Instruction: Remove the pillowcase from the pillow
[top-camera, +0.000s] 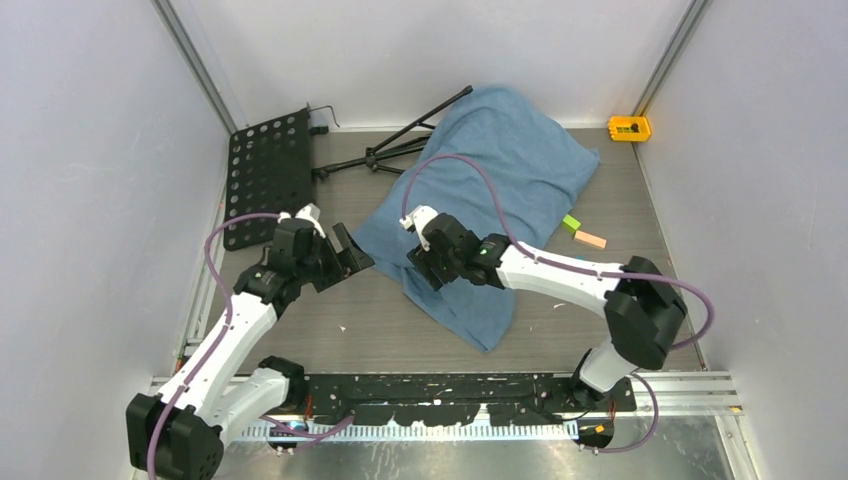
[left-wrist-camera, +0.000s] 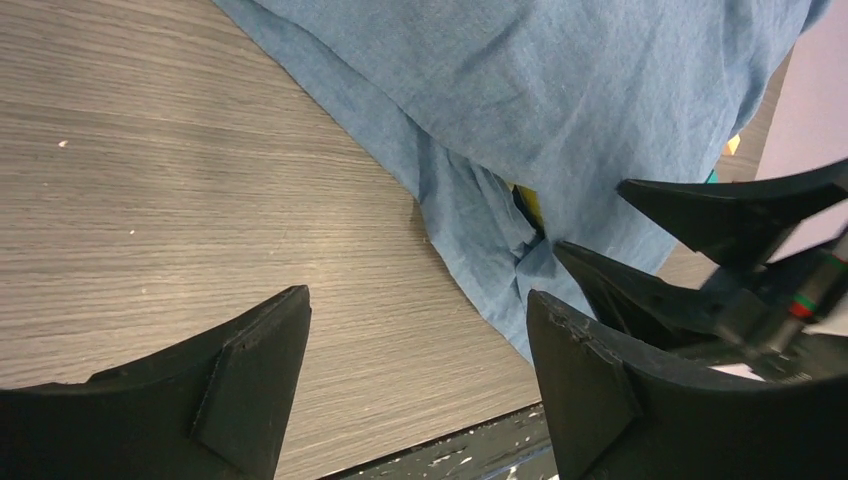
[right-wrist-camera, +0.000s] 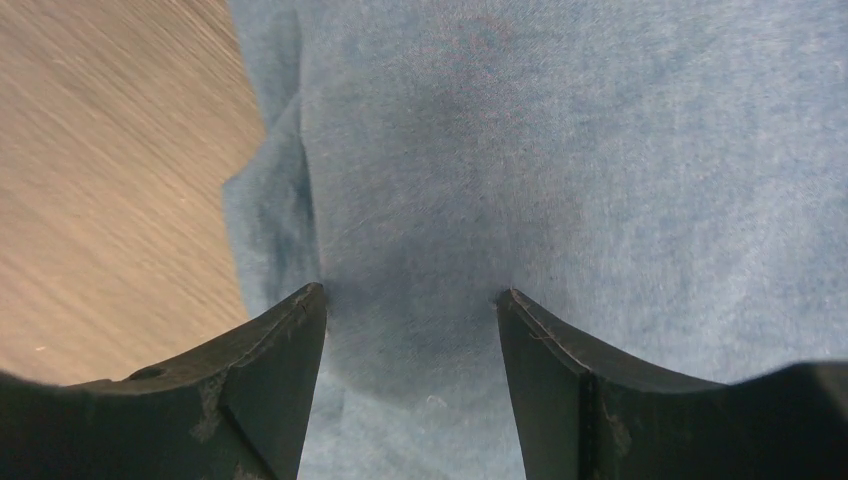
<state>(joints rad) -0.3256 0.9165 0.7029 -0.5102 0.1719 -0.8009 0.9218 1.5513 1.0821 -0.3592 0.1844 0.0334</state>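
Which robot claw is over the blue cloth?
The right gripper: its open jaws hang right over the pillowcase. The left gripper is open too, but over the bare table, just beside the cloth's edge.

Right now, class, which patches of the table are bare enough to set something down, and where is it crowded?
Free: the table's near-left wood, bordered by the left hand, the pillowcase and the front rail; also the far-right strip past the two blocks. Crowded: the far left, with perforated plate and tripod.
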